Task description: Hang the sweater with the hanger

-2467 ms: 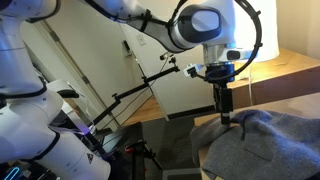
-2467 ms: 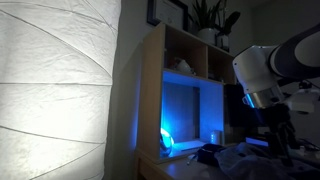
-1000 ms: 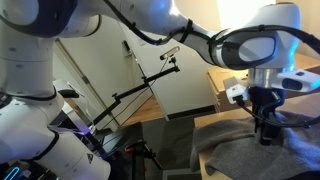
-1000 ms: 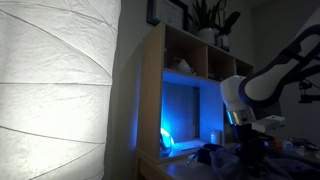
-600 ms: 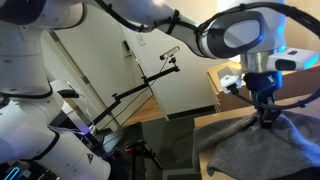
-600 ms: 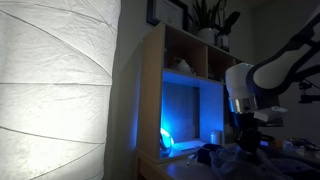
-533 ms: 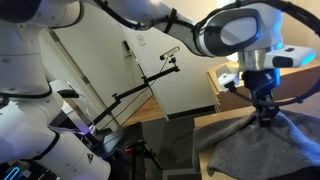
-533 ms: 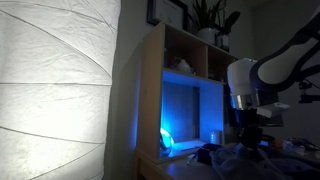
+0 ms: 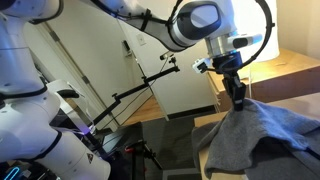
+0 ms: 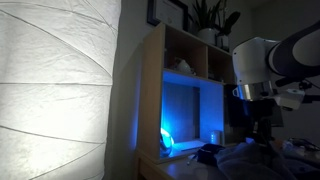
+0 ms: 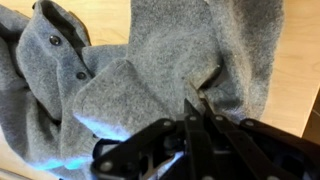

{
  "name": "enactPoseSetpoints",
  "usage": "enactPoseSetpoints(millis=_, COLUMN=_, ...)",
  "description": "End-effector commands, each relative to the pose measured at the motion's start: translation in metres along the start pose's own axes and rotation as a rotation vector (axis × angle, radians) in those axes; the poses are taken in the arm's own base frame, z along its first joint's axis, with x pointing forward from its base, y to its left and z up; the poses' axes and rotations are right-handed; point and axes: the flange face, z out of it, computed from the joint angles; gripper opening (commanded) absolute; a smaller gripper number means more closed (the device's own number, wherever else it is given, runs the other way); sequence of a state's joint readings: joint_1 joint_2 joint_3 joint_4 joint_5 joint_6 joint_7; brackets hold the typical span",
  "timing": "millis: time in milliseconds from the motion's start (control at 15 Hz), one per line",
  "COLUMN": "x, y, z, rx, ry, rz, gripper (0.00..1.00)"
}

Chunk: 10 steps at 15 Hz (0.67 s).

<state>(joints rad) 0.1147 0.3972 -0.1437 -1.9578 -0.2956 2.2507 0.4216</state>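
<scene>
Wrist view shows the sweater (image 11: 120, 70), buttoned collar at far left, crumpled on the wooden tabletop (image 11: 300, 70), with one fold clamped in the pincer (image 11: 198, 106). In an exterior view the sweater (image 9: 255, 135) hangs peaked directly beneath the pincer.

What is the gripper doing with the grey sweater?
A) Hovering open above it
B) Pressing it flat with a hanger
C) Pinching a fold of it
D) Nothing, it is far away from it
C: in the wrist view the gripper is shut on a fold of the sweater, and in an exterior view the fabric rises in a peak to it.
</scene>
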Motion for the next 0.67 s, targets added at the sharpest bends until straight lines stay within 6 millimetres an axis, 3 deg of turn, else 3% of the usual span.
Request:
enactPoseSetpoints(millis=0, x=-0.015, y=-0.017, z=0.0, rx=-0.05, ry=-0.049, rz=-0.048, gripper=0.02)
enactPoseSetpoints(millis=267, x=-0.021, y=-0.031, z=0.017, rx=-0.008, ry=-0.157, rz=-0.203, gripper=0.02)
enactPoseSetpoints(millis=333, x=-0.02, y=-0.025, z=0.023, rx=-0.013, ry=-0.179, rz=-0.196, gripper=0.31)
enactPoseSetpoints(millis=400, x=-0.018, y=-0.018, z=0.028, rx=-0.025, ry=-0.195, rz=-0.182, gripper=0.32)
enactPoseSetpoints(millis=600, x=-0.014, y=0.02, z=0.039, rx=-0.018, ry=-0.229, rz=-0.111, gripper=0.55)
